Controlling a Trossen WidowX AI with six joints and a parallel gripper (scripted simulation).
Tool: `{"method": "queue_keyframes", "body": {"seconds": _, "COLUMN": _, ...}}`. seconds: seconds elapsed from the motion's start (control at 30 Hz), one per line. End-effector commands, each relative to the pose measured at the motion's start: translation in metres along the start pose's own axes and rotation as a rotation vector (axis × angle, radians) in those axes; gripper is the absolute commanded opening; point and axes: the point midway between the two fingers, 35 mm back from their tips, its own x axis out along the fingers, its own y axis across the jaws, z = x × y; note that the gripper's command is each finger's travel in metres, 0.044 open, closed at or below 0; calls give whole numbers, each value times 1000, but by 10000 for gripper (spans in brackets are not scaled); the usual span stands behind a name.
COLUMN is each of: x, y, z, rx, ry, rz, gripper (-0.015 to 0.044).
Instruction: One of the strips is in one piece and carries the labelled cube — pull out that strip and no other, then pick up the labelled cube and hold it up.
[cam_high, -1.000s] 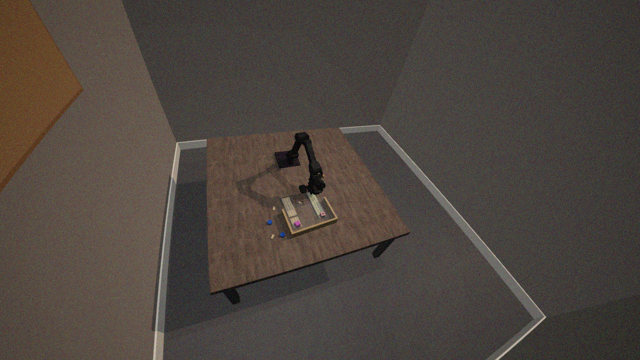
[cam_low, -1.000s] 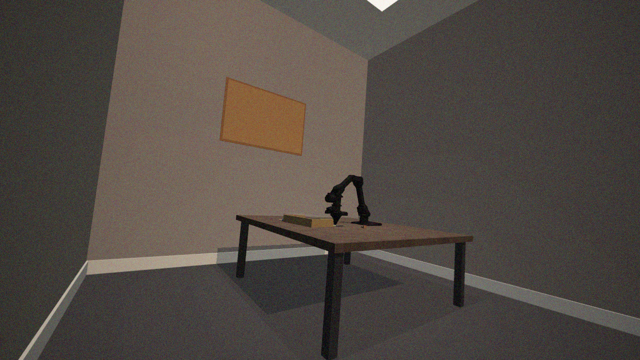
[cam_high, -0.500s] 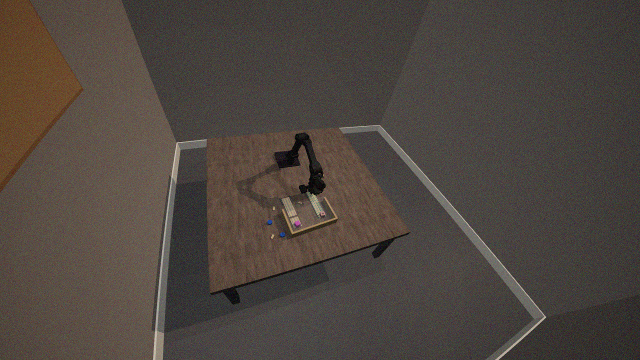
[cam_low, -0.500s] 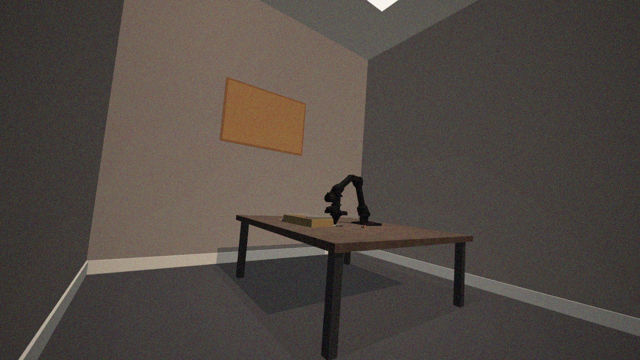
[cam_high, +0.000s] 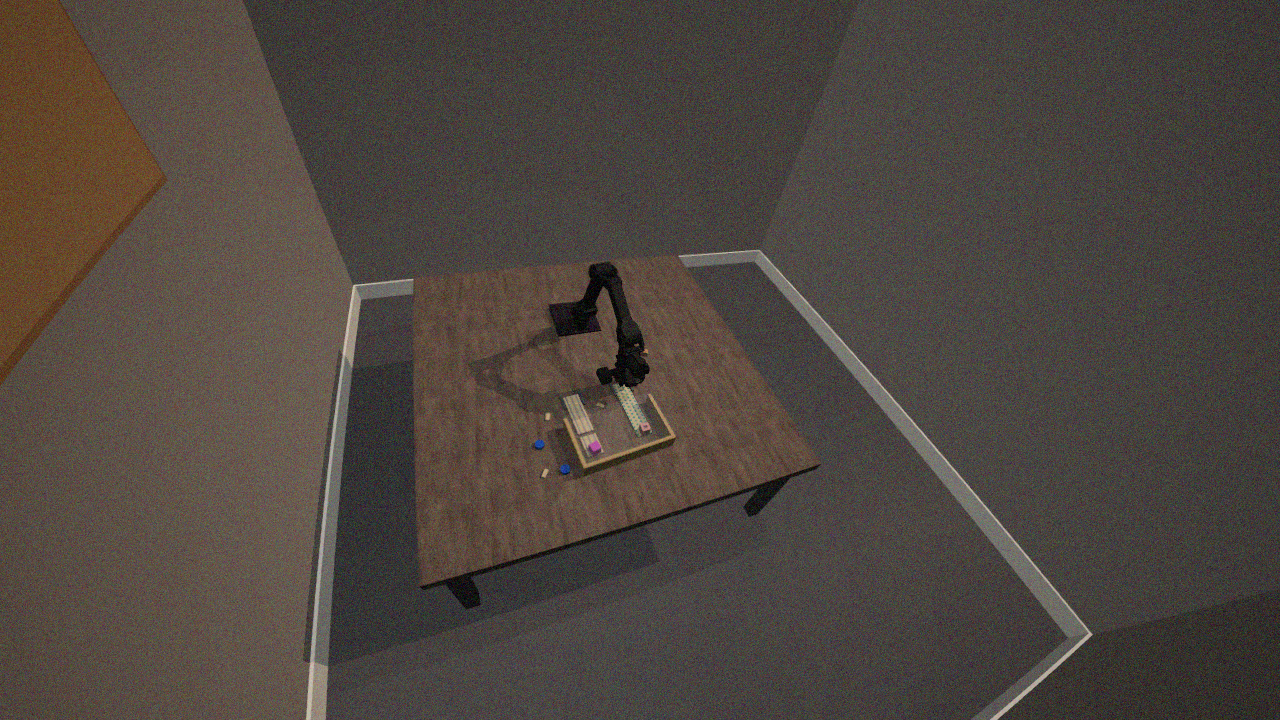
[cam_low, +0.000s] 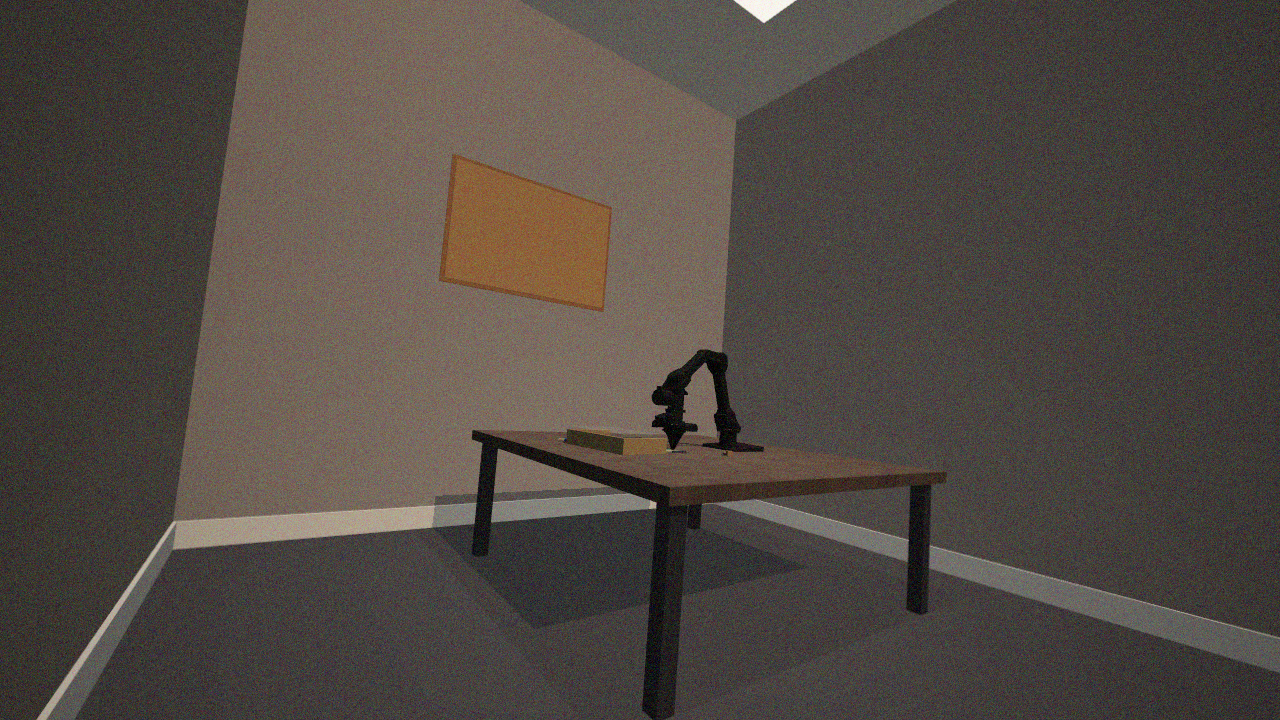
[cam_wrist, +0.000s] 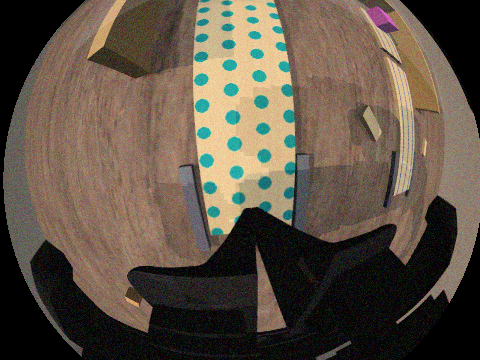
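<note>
A cream strip with teal dots (cam_high: 631, 409) (cam_wrist: 245, 115) runs out of the open side of a wooden tray (cam_high: 631, 453) (cam_low: 601, 441) (cam_wrist: 422, 80), with no break in view. A pinkish cube (cam_high: 644, 428) with a small mark sits at its far end; the wrist view does not show it. A striped strip (cam_high: 580, 414) (cam_wrist: 406, 115) lies on the other side, with a gap across it and a magenta cube (cam_high: 594, 446) (cam_wrist: 382, 19) on its far part. My gripper (cam_low: 674, 447) (cam_wrist: 251, 214) is shut, fingertips low over the dotted strip's near end; contact cannot be told.
Low blue-grey rails (cam_wrist: 194, 205) (cam_wrist: 302, 190) flank the dotted strip's near end. A small tan block (cam_high: 600, 404) (cam_wrist: 371, 123) lies between the strips. Two blue pieces (cam_high: 538, 444) (cam_high: 564, 469) and tan bits (cam_high: 547, 416) (cam_high: 544, 472) lie outside the tray.
</note>
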Motion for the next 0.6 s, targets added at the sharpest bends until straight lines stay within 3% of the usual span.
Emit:
{"method": "queue_keyframes", "body": {"seconds": 0.0, "x": 3, "y": -1, "z": -8, "rx": 4, "ry": 9, "rz": -3, "gripper": 0}}
{"method": "queue_keyframes", "body": {"seconds": 0.57, "x": 6, "y": -1, "z": -34, "rx": 4, "ry": 11, "rz": -3, "gripper": 0}}
